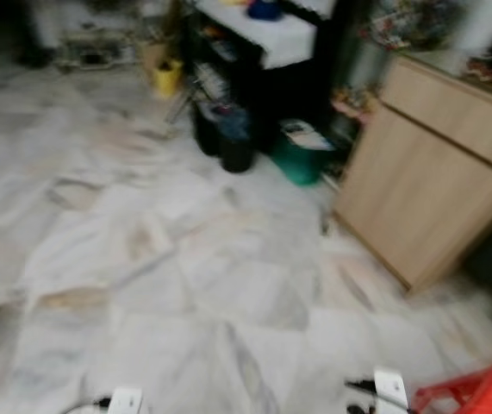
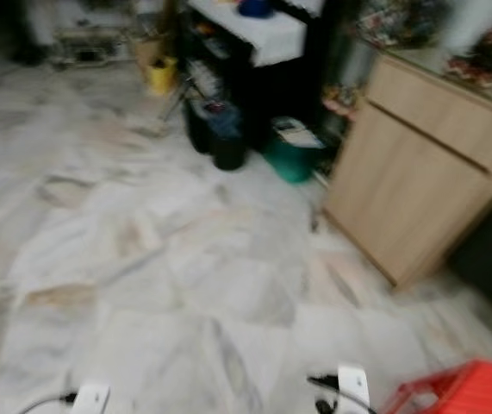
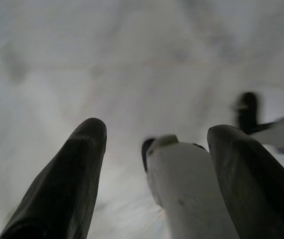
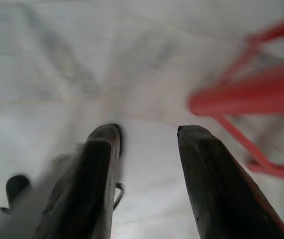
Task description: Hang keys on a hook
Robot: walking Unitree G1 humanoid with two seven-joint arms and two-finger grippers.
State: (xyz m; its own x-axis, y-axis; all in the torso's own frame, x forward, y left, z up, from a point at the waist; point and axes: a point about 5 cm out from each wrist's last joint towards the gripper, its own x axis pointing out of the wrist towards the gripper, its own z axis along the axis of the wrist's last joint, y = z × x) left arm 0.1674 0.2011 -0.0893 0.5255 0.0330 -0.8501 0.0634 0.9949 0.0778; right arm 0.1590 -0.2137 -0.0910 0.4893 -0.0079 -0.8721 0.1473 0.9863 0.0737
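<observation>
Marble floor (image 1: 185,285) fills your blurred head views, with a wooden cabinet (image 1: 435,172) to the right, a dark shelf unit (image 1: 263,78) ahead and a red stool (image 1: 478,392) at lower right. Your left wrist view shows the left gripper (image 3: 156,137) spread apart over the floor. Your right wrist view shows the right gripper (image 4: 146,132) spread too, near the stool. You can't make out the keys anywhere.

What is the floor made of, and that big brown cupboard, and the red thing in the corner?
The floor looks like polished marble tile: pale grey-white with darker veins and thin joint lines. The cupboard looks like light wood or wood-look board, matte, with a flat, even tan face. The red stool is probably plastic, bright and smooth, though blurred.
</observation>
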